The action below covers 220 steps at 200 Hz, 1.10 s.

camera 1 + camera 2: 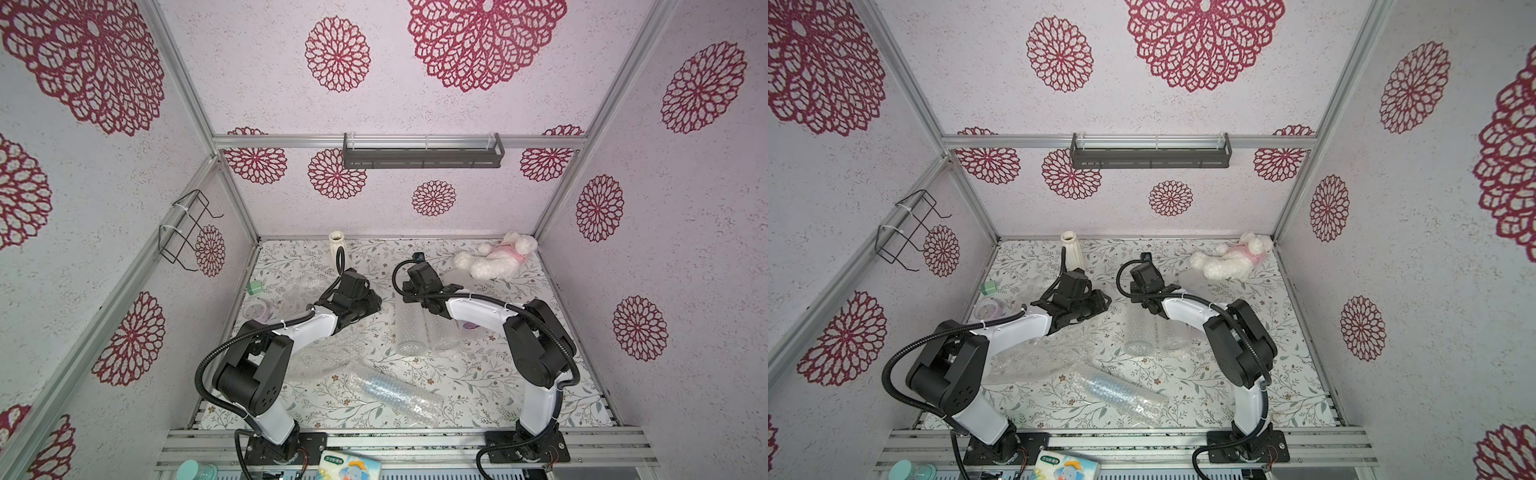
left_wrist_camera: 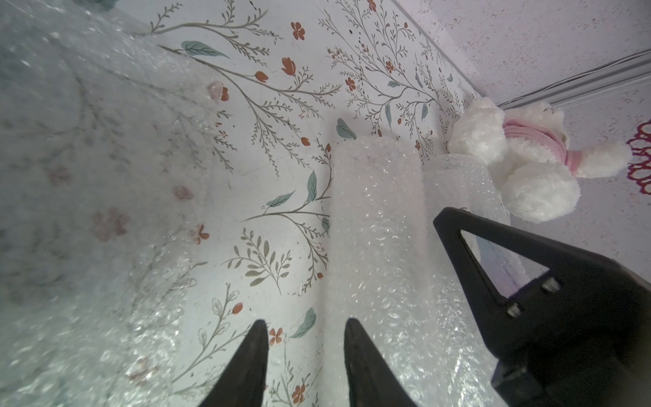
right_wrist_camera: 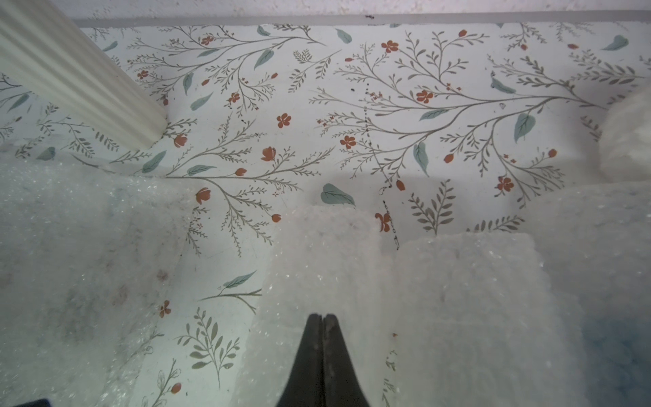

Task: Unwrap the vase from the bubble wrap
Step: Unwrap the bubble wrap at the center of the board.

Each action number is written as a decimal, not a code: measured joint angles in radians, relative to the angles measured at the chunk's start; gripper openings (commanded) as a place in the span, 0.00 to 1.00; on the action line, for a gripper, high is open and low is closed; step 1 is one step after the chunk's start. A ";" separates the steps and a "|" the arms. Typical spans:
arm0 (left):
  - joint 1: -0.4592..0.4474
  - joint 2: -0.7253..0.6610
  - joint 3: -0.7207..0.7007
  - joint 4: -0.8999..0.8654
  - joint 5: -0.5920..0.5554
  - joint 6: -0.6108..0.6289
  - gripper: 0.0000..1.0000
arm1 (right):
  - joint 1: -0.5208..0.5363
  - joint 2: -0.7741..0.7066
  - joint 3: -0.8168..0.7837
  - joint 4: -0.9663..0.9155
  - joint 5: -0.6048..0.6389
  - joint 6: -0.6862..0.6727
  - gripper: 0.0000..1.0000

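Observation:
Two bubble wrap rolls [image 1: 411, 328] [image 1: 442, 328] lie side by side mid-table; something lilac [image 1: 469, 326] shows beside the right one. My right gripper [image 3: 323, 317] is shut, its tips over the left roll [image 3: 317, 264], with no wrap visible between them. My left gripper [image 2: 306, 326] is open, one finger [image 2: 352, 331] over that roll's edge [image 2: 377, 229] and one over bare table. A bluish vase wrapped in bubble wrap [image 1: 390, 395] lies near the front in both top views. A white ribbed vase [image 1: 338, 247] stands bare at the back.
Loose bubble wrap sheets [image 1: 324, 357] [image 1: 299, 291] lie by the left arm. A white plush toy [image 1: 494, 257] lies at the back right. A green box [image 1: 254, 286] and a lilac round thing [image 1: 255, 309] sit at the left edge. A tissue pack [image 1: 349, 467] rests on the front rail.

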<state>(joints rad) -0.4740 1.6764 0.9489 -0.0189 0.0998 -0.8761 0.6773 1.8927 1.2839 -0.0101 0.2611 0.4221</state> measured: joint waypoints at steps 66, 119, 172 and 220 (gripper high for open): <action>-0.027 0.034 0.061 -0.003 0.000 -0.012 0.40 | 0.000 -0.131 -0.118 0.039 0.024 -0.002 0.00; -0.095 0.104 0.157 -0.008 -0.001 -0.016 0.43 | 0.000 -0.182 -0.155 0.100 0.019 -0.001 0.00; -0.121 0.158 0.199 -0.023 0.005 -0.018 0.43 | -0.004 -0.182 -0.185 0.155 0.005 0.007 0.00; -0.129 0.193 0.199 -0.031 0.015 -0.013 0.41 | -0.006 -0.182 -0.196 0.191 0.004 0.024 0.00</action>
<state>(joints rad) -0.6025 1.8698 1.1481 -0.0498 0.1150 -0.8886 0.6712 1.7103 1.0874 0.1810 0.2649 0.4461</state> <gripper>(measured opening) 0.418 0.047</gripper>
